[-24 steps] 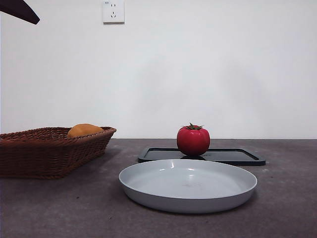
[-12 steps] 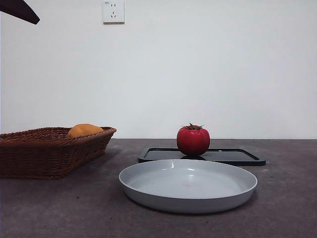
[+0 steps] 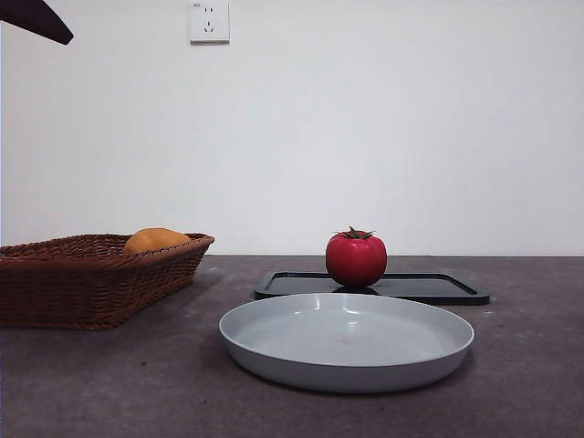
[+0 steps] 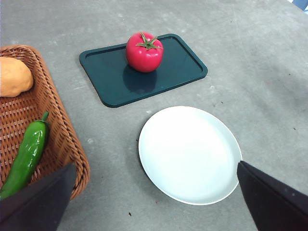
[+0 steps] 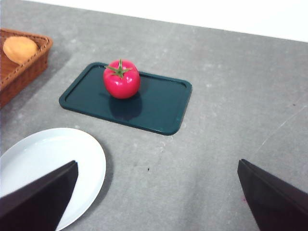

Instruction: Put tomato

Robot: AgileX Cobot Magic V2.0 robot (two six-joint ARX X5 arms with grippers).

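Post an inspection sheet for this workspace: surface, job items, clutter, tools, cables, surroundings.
Surface: grey speckled table top, a few small dark specks, otherwise bare between items.
Job's things: glossy round red tomato with green stem sits upright on the dark green rectangular tray, untouched.
Clutter: empty round white plate in front of the tray; brown woven wicker basket beside it, holding a smooth orange-yellow fruit and a long green pepper.
Grippers: left tool open, above the plate and basket edge; right tool open, above bare table near the plate; neither holds anything.
Cables: nothing seen.
Surroundings: plain white wall with a white wall socket.
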